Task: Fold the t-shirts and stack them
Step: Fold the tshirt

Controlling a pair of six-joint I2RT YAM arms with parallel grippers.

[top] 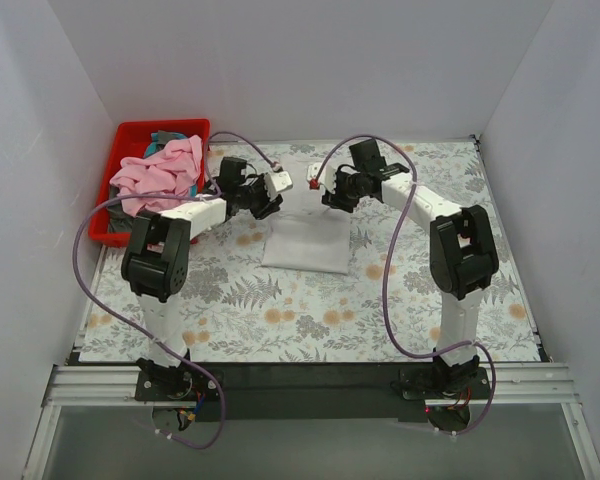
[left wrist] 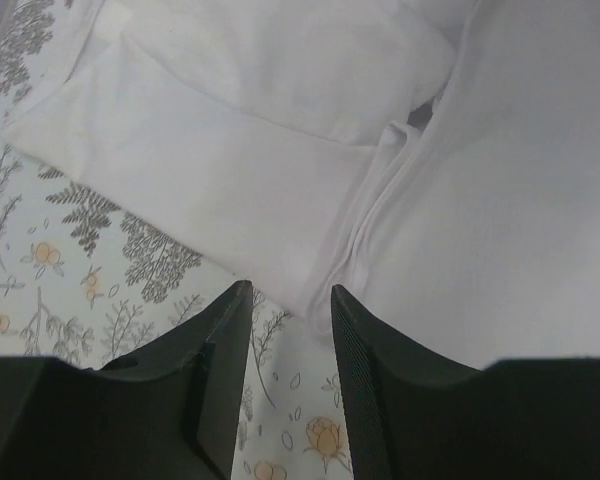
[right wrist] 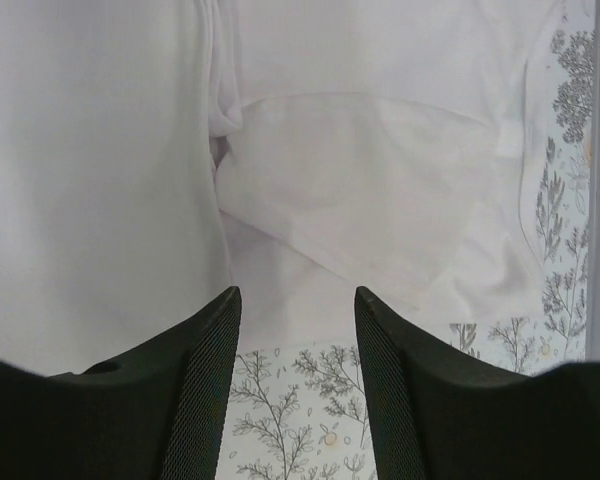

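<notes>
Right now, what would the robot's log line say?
white t-shirt: partly folded on table | left fingers: open, over its edge | right fingers: open, over it | pink t-shirt: in red bin

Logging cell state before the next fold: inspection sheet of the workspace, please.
Surface: floral tablecloth, lying flat.
Job's things: white t-shirt mid-table, partly folded; pink t-shirt heaped over darker garments in the red bin at the far left corner.
Clutter: nothing seen.
Hands: left hand and right hand both open above the white t-shirt, nothing gripped.
Cables: left cable and right cable, purple, loop loose off the arms; the right one hangs over the tablecloth.
Surroundings: white walls on three sides.
</notes>
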